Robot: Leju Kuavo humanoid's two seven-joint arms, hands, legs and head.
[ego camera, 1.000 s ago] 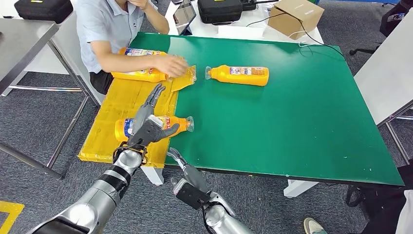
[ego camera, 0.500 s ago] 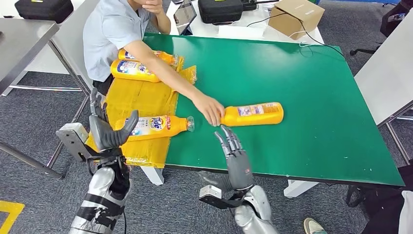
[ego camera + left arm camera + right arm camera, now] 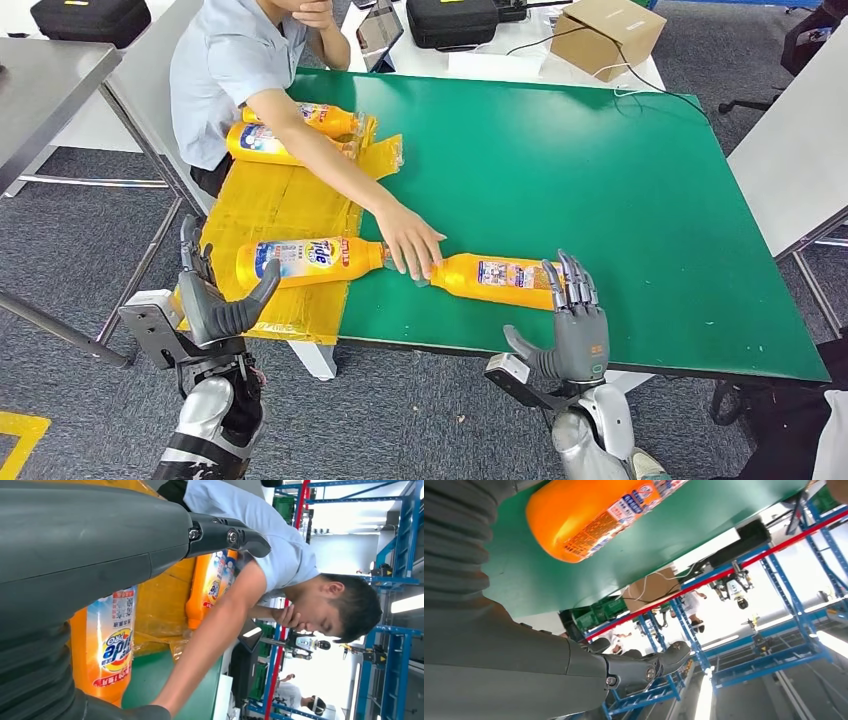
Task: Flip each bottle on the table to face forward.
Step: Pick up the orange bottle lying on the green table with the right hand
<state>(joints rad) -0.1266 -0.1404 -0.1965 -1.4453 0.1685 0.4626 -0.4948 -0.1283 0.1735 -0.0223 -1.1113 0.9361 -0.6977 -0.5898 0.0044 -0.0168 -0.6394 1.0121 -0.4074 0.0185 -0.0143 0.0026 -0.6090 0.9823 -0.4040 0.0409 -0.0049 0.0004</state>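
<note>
Seated person (image 3: pixel 235 70), cardboard box (image 3: pixel 607 37), black cases (image 3: pixel 452 20)

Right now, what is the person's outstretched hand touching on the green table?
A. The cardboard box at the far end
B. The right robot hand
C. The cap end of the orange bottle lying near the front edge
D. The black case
C: in the head view the person's hand rests at the cap end of the orange bottle lying on its side, apart from the right robot hand.

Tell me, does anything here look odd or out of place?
A person's hand rests at the neck of the bottle lying by the right hand. Its back label faces up.
</note>
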